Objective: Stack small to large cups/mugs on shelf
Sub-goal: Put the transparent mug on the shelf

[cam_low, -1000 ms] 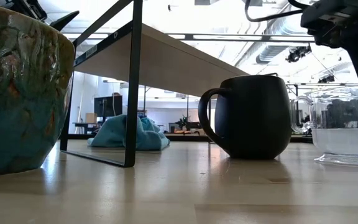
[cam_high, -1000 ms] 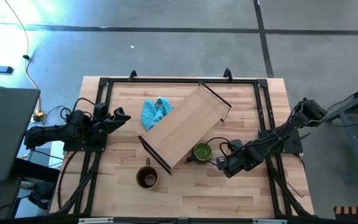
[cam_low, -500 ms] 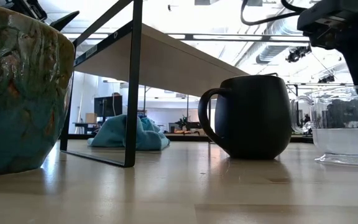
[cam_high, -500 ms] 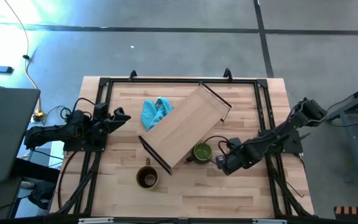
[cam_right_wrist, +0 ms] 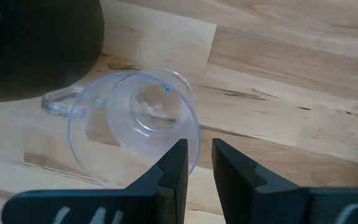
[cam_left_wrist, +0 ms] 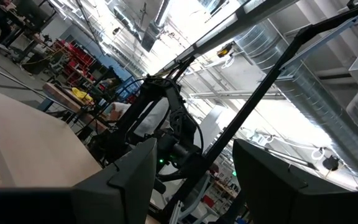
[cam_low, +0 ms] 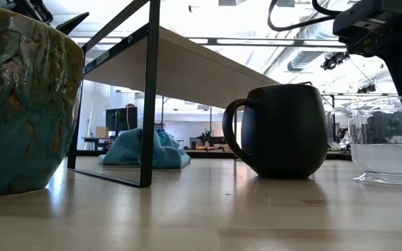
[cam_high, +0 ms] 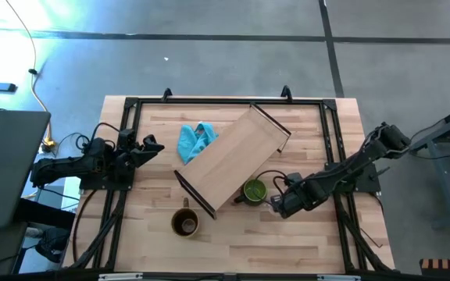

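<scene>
Shelf (cam_high: pixel 233 165) lies diagonally across the table (cam_high: pixel 319 242); brown mug (cam_high: pixel 185 222) sits near its lower corner, green mug (cam_high: pixel 254 190) beside its right edge. Glass cup (cam_right_wrist: pixel 135 124) stands just beside that mug, its rim between the right tool's (cam_right_wrist: pixel 196 163) narrowly parted fingers. Left tool (cam_high: pixel 151 146) waits left of the shelf, released.
</scene>
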